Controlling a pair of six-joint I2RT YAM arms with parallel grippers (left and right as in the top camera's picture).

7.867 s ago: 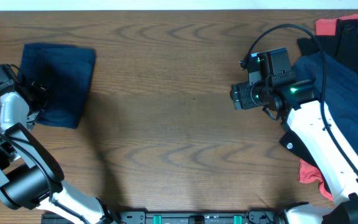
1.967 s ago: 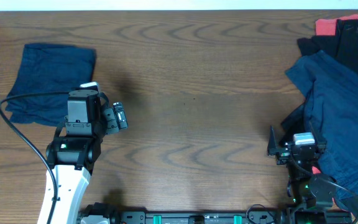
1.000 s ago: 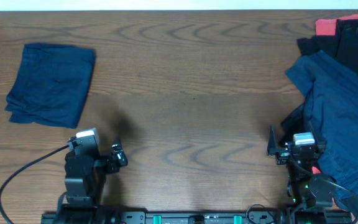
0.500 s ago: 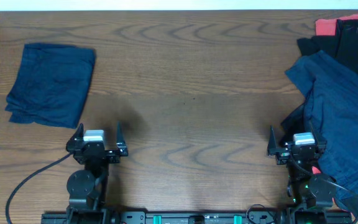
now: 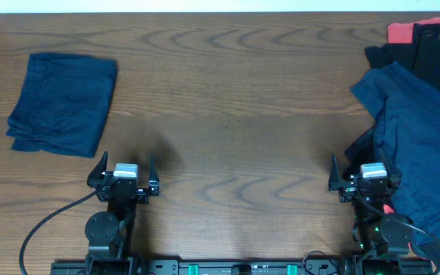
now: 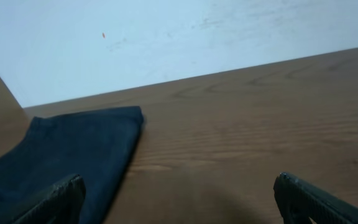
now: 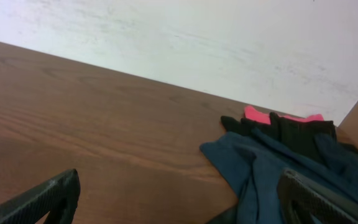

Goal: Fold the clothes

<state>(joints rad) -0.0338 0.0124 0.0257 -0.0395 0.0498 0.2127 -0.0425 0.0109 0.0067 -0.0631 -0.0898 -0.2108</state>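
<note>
A folded navy garment (image 5: 63,103) lies flat at the table's far left; it also shows in the left wrist view (image 6: 67,162). A loose pile of clothes sits at the right: crumpled navy cloth (image 5: 415,137), black pieces (image 5: 426,57) and coral-red pieces (image 5: 402,32). The pile also shows in the right wrist view (image 7: 291,155). My left gripper (image 5: 125,169) is open and empty at the front edge, below the folded garment. My right gripper (image 5: 357,174) is open and empty at the front edge, beside the pile's left edge.
The wooden table (image 5: 235,114) stretches between the folded garment and the pile. A white wall (image 6: 166,37) lies beyond the far edge. A black cable (image 5: 44,225) runs from the left arm's base.
My left arm has pulled back from beside the folded garment to the front edge and turned forward, its jaws open. The right arm has drawn back from over the bare table to the front edge and now stays still.
</note>
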